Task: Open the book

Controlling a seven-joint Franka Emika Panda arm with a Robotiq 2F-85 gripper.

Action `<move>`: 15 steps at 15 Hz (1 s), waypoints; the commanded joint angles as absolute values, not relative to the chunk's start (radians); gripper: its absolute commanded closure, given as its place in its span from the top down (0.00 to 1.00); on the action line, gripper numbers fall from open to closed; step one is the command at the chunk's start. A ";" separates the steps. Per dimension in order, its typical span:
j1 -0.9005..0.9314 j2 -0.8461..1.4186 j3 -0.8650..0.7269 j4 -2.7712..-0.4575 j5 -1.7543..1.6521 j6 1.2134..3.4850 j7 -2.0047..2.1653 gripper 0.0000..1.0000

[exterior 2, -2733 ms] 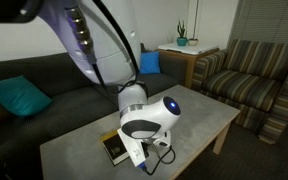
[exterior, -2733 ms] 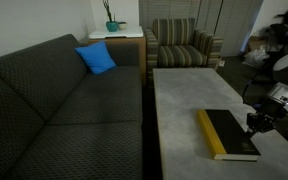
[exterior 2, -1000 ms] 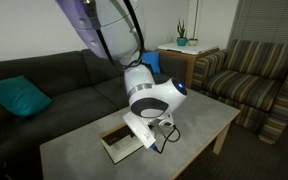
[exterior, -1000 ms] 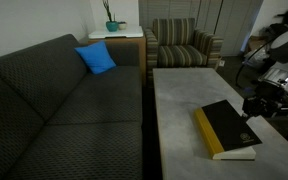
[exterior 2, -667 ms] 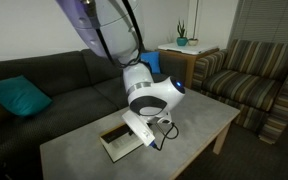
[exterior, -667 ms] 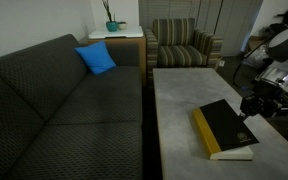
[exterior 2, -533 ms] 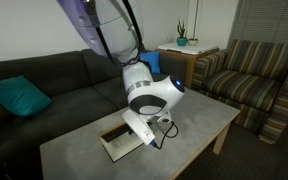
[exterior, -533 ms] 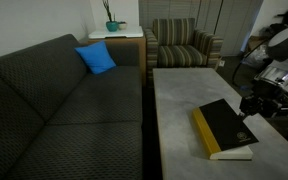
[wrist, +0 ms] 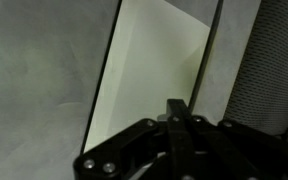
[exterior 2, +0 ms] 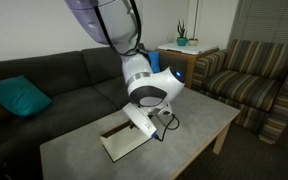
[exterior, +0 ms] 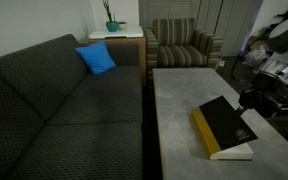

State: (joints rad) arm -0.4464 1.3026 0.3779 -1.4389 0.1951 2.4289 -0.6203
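Note:
The book [exterior: 224,128] lies on the grey table [exterior: 174,100], yellow spine toward the sofa. Its black cover is tilted up at the edge away from the spine. My gripper [exterior: 246,104] is at that raised edge, shut beneath the cover. In an exterior view the gripper [exterior 2: 150,126] holds the cover above a plain white page [exterior 2: 121,147]. In the wrist view the white page [wrist: 149,70] fills the middle. The cover [wrist: 207,55] shows edge-on as a thin dark line. The gripper [wrist: 179,108] rises from the bottom with its fingers together.
A dark sofa [exterior: 54,100] with a blue pillow [exterior: 97,58] runs beside the table. A striped armchair [exterior: 184,45] stands past the table's far end, with a side table and plant [exterior: 112,28] next to it. A teal pillow [exterior 2: 14,98] lies on the sofa.
My gripper has risen with the cover's edge. The cover has tilted higher and more white page shows beneath it. The book has slid a little toward the sofa.

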 commanded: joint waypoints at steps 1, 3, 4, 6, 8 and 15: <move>-0.451 1.252 0.384 -1.502 0.228 2.447 -0.664 0.00; -0.467 1.259 0.412 -1.499 0.239 2.432 -0.703 0.00; -0.477 1.276 0.429 -1.474 0.251 2.399 -0.727 0.00; -0.488 1.309 0.454 -1.431 0.286 2.329 -0.770 0.00; -0.485 1.344 0.456 -1.377 0.326 2.240 -0.800 0.00; -0.445 1.460 0.438 -1.192 0.444 1.983 -0.870 0.00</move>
State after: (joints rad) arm -0.4586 1.3999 0.4363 -1.2911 0.3986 2.0888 -0.8298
